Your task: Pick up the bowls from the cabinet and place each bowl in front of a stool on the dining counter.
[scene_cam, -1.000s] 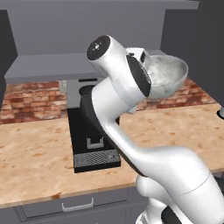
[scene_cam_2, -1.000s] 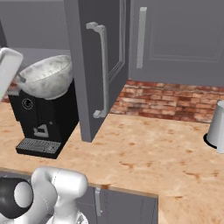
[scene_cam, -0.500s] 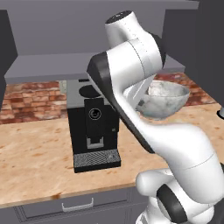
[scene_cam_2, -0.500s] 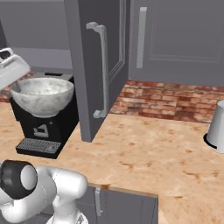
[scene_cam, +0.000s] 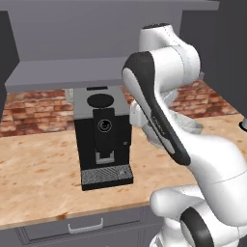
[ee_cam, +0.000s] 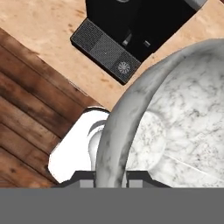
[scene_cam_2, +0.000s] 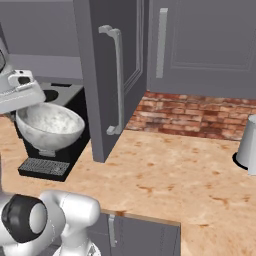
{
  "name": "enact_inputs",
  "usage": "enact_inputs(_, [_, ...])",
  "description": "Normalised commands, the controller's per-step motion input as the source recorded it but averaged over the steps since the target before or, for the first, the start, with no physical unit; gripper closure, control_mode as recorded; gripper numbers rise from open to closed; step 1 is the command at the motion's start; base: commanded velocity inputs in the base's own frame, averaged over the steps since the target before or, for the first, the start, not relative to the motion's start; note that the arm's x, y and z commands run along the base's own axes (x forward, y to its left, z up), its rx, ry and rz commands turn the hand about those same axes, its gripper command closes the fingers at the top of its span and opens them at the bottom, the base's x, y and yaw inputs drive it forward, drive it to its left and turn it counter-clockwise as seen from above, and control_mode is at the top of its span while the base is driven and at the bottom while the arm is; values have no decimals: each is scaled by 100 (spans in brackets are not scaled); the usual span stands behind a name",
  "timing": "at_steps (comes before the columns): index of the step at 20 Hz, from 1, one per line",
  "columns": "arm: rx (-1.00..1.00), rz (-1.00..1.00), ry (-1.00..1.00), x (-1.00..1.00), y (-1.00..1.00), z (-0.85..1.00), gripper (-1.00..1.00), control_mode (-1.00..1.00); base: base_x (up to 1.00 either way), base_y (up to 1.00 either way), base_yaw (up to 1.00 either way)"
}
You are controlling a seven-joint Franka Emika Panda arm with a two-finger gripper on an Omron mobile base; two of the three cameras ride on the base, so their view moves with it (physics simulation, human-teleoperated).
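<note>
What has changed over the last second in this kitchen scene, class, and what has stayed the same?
The arm has carried the marbled bowl downward: a second ago it was tilted up near the cabinet shelf, now it sits still tilted but lower, in front of the coffee machine. The gripper stays shut on the bowl's rim. The coffee machine, the open cabinet door and the counter have not moved.
</note>
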Motion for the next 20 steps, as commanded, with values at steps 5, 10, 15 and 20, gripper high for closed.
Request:
enact_inputs(5, [1, 1, -12, -3, -26, -42, 100, -100, 0, 0, 0])
enact_inputs(10, [-16, 3, -12, 0, -6, -43, 100, -100, 0, 0, 0])
enact_inputs(15, [-22, 1, -1, 0, 0, -33, 100, -100, 0, 0, 0])
enact_inputs(20, [-6, 0, 6, 0, 0, -30, 100, -100, 0, 0, 0])
